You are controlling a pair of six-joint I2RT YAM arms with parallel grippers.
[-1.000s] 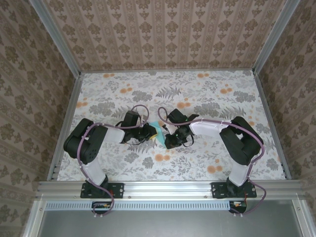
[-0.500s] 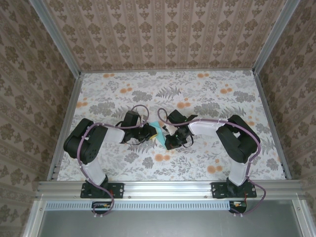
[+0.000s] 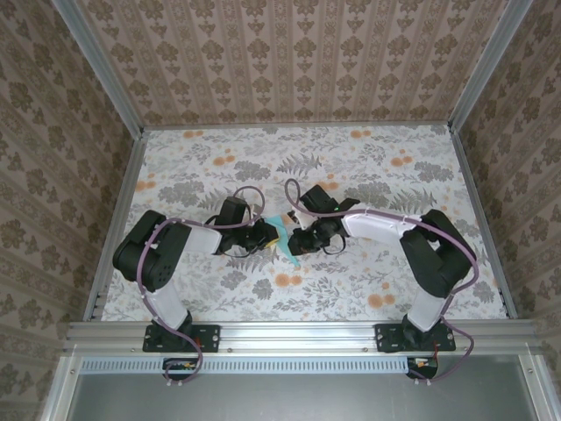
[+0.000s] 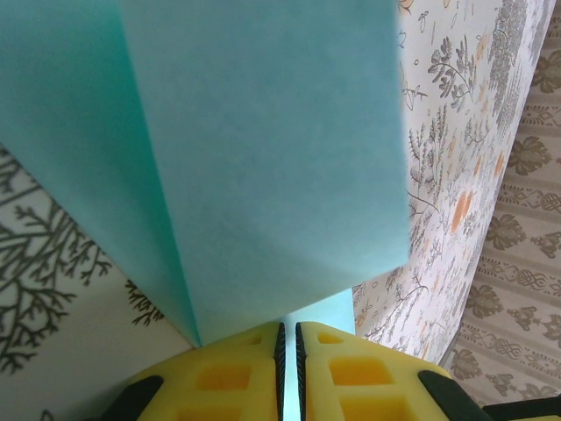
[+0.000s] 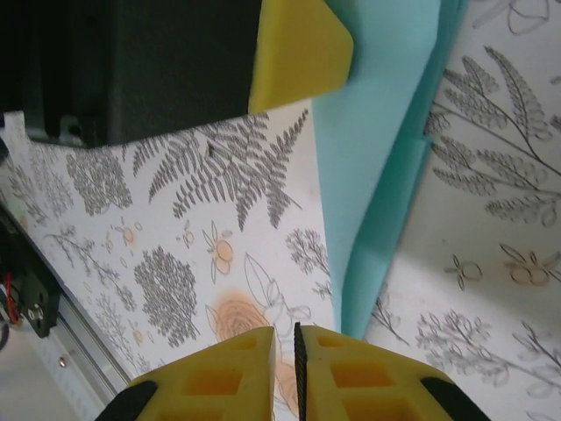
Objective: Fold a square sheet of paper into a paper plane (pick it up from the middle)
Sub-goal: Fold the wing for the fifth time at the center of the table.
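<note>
Colour rundown: the folded sheet of thin paper (image 4: 263, 158) is flat turquoise-blue, no print. The blocky foam finger pads (image 4: 351, 373) are bright yellow. The flat tabletop (image 3: 351, 281) is white with grey ferns and orange blossoms. The papered walls (image 3: 289, 61) are beige-brown damask stripes. The jointed robot arms (image 3: 158, 254) are black and white, with thin purple cables (image 3: 383, 215).

Setting: robot test booth, laboratory type.
Walls (image 3: 289, 53): three panels papered in a brown damask pattern, joined by bare aluminium posts (image 3: 96, 63).
Table (image 3: 394, 175): covered in a floral print of grey leaves and orange blossoms.
Near edge: aluminium rail (image 3: 298, 335) with two arm bases (image 3: 180, 338) bolted on.
Wiring: exposed purple cables (image 3: 379, 214) along both arms.
</note>
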